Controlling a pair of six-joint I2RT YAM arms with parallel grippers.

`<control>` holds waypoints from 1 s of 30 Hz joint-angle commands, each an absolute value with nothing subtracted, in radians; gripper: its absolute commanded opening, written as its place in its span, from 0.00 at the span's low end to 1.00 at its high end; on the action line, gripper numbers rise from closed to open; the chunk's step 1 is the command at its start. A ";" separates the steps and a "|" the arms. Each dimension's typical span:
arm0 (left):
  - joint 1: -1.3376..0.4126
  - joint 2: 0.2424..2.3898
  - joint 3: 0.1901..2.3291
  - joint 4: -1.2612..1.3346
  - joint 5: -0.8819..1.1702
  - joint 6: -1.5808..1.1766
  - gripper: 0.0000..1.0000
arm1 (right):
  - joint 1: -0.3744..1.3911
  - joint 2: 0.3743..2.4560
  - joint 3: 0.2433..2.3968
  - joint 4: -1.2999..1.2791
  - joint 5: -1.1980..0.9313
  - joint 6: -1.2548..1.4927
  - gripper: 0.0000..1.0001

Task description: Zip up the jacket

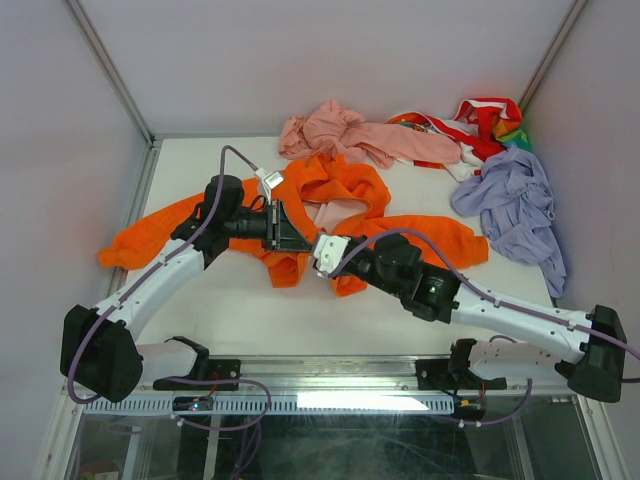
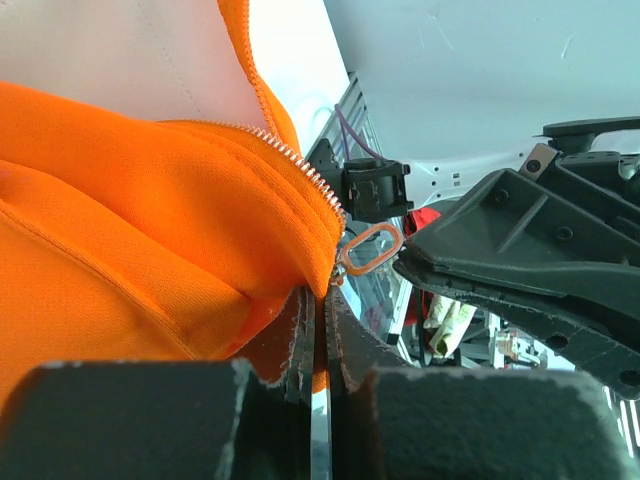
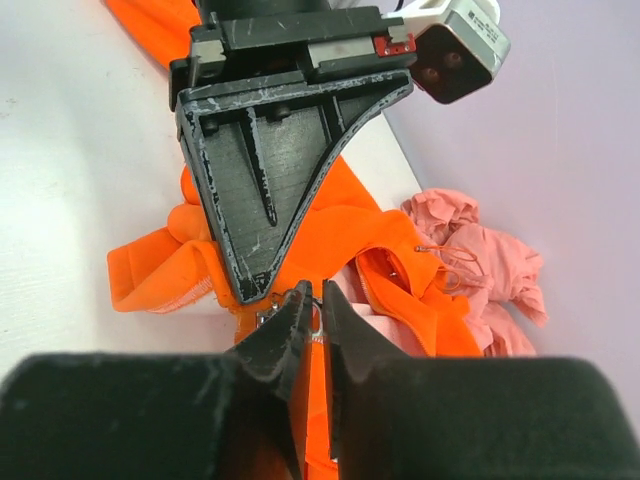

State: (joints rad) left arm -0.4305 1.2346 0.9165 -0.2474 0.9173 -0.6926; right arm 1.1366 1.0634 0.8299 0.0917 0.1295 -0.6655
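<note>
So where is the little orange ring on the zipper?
In the left wrist view, the ring hangs at the jacket zipper's end, just above the left gripper.

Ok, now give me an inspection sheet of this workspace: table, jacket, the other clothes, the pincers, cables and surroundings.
Surface: white table, with bare top showing nearer than the jacket.
Job's things: orange jacket lies mid-table with its front open and pale lining showing; the zip pull sits at the bottom of the teeth.
Clutter: pink garment and red and white garment at the back, lilac garment on the right.
Grippers: left pincer is shut on the jacket's hem beside the zip. Right pincer has its jaws nearly together at the zip's bottom; grip unclear.
Cables: left purple cable and right purple cable each run along an arm.
Surroundings: pale walls; nothing else seen.
</note>
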 commanded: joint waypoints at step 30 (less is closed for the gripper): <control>-0.429 1.166 0.908 -0.233 0.937 -0.605 0.00 | 0.573 1.191 0.961 0.134 -0.982 0.071 0.48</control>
State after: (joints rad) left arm -0.4305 1.2160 0.9104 -0.2680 0.9173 -0.6331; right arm 0.5900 1.1599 0.9169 0.0231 -0.8032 -0.0502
